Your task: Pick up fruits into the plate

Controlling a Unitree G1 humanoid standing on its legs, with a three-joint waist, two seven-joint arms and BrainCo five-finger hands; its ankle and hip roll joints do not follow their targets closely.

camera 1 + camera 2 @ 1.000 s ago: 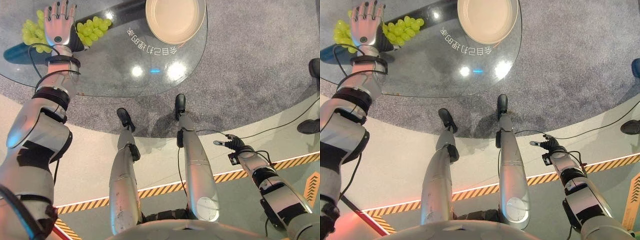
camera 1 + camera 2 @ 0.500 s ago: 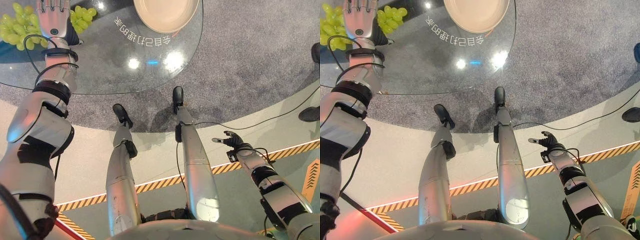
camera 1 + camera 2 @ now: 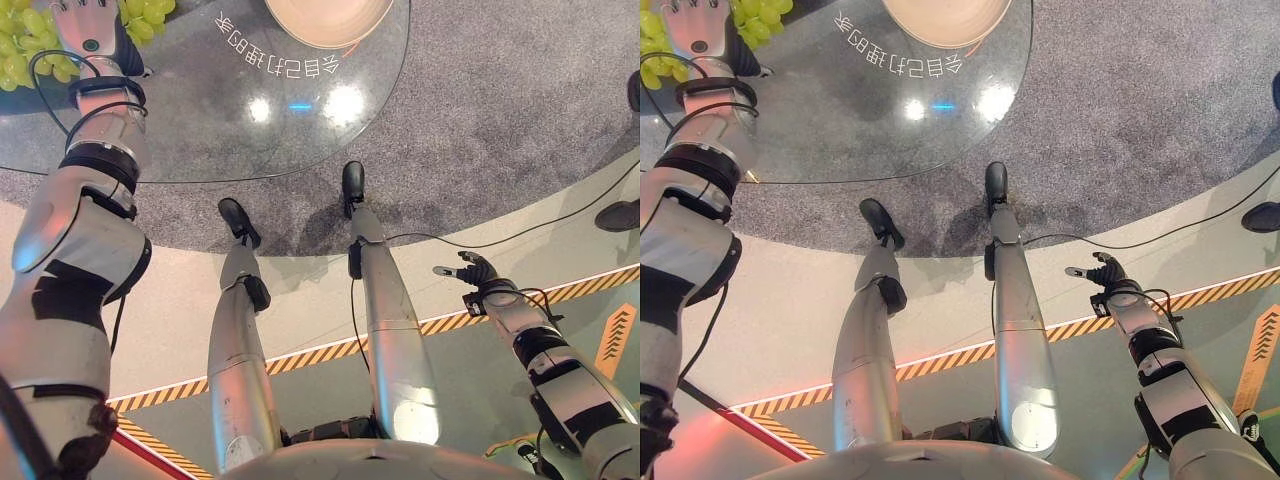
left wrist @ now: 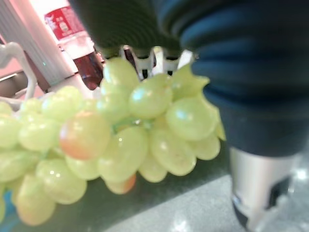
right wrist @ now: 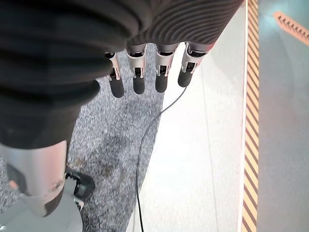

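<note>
Here the grapes (image 4: 120, 145) lie sideways under the left hand (image 3: 88, 22)

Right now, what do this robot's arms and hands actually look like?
Both arms are silver-grey shells with black bands at the joints and thin black cables looping along the forearms. The left hand has a silver back with a small round mark. The right hand shows a dark ribbed cover over its palm and thumb base, with silver fingers ending in dark tips.
</note>
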